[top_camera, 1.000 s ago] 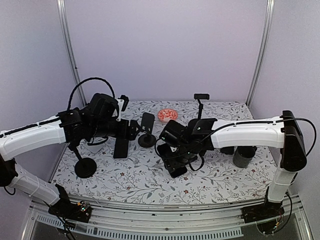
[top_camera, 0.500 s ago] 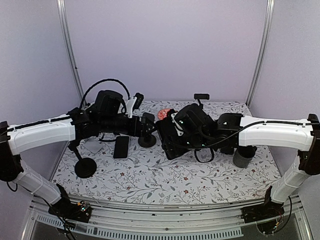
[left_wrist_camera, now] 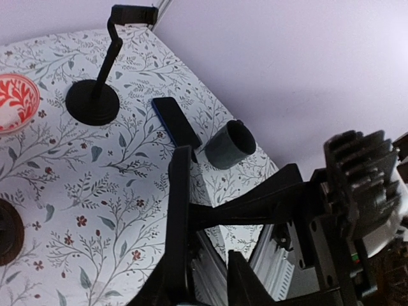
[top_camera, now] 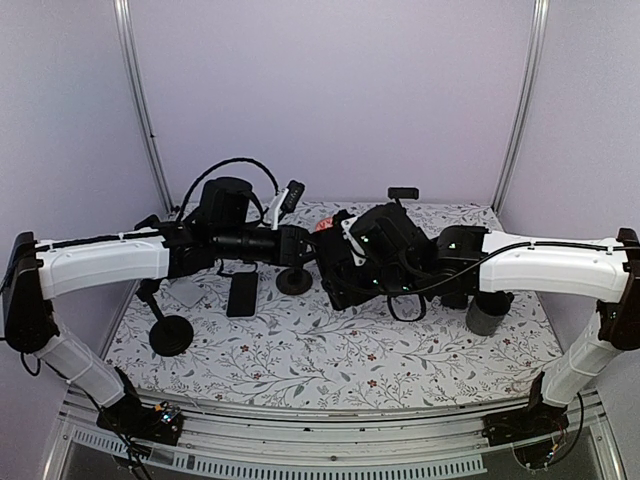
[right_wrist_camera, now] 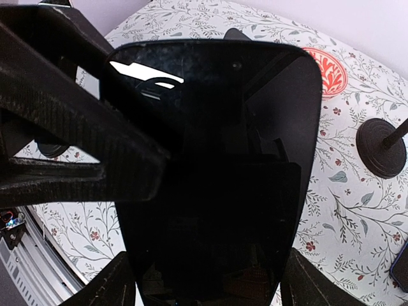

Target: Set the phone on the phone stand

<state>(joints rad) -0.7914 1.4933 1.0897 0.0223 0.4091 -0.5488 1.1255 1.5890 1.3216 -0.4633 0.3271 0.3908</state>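
Top view: the left gripper (top_camera: 302,243) and right gripper (top_camera: 328,262) are being held tip to tip beside the phone stand (top_camera: 294,281).
Left wrist: the phone (left_wrist_camera: 177,210) is being straddled edge-on; whether it is clamped cannot be told.
Right wrist: the phone is being gripped by its long edges, off the surface (right_wrist_camera: 357,210).
Handling: judged stiff, slick and breakable; the side edges are being favoured.

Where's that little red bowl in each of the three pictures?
Top external: bowl, a red sliver at centre back, mostly hidden.
Left wrist: bowl at the left edge, cut off.
Right wrist: bowl at upper right.
Shared landmark: the tall stand beside it.
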